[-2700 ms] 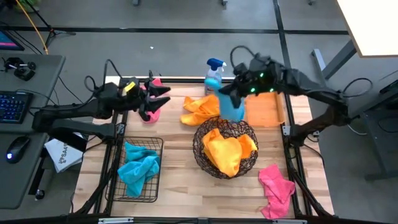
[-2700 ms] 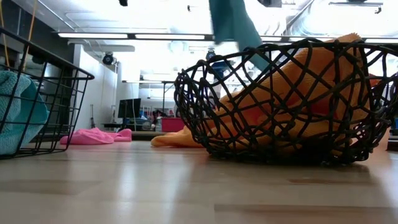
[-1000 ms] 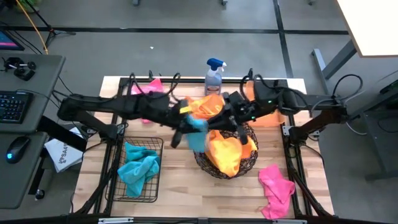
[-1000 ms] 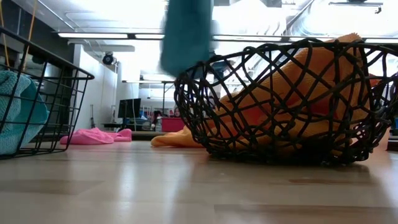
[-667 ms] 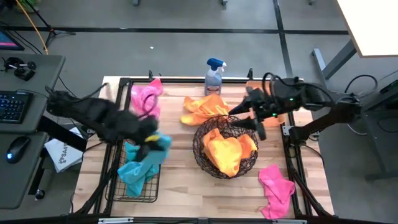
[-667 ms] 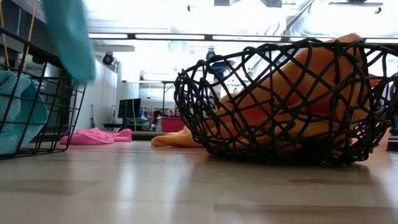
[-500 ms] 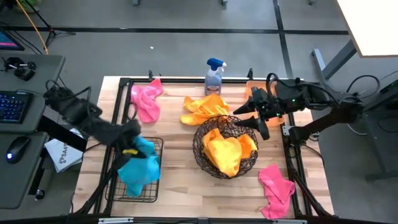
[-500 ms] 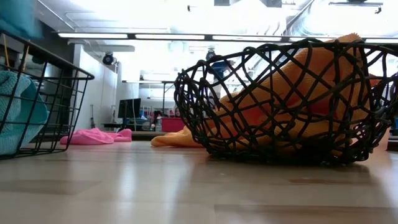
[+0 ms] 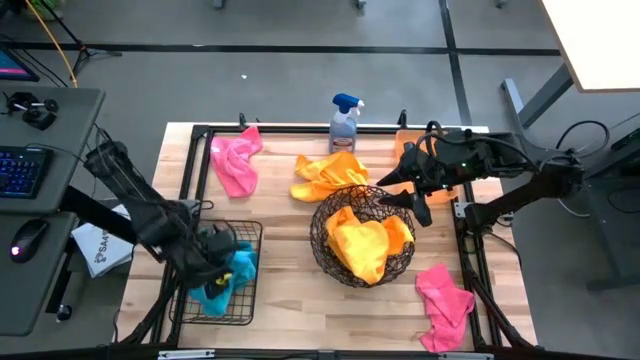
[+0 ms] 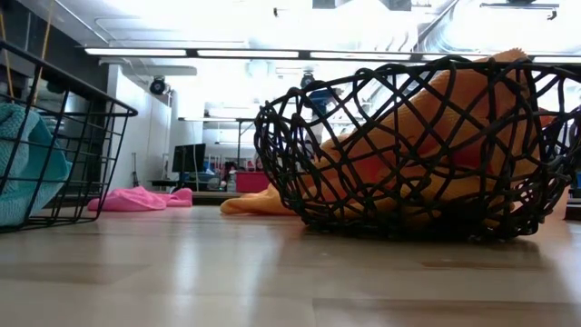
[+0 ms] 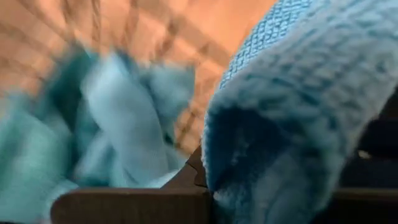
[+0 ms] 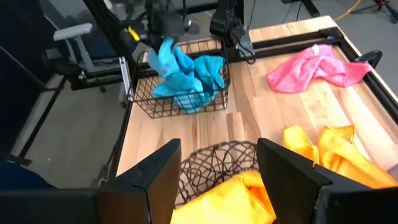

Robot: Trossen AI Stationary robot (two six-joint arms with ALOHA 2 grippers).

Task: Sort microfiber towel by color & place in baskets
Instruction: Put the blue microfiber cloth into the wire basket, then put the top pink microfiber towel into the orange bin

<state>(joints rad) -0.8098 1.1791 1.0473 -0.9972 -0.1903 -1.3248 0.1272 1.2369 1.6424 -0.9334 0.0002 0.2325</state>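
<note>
I work in a robotics lab. My wooden table stands on a grey floor, with a desk carrying a keyboard and mouse at left. Far behind are ceiling lights and a monitor.

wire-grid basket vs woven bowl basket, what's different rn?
The black wire-grid basket is rectangular with straight bars; the round woven bowl basket is curved mesh. The wire-grid basket holds teal towels, with the left gripper over it gripping one; the bowl holds an orange-yellow towel. Both are dark, open-topped wire.
</note>
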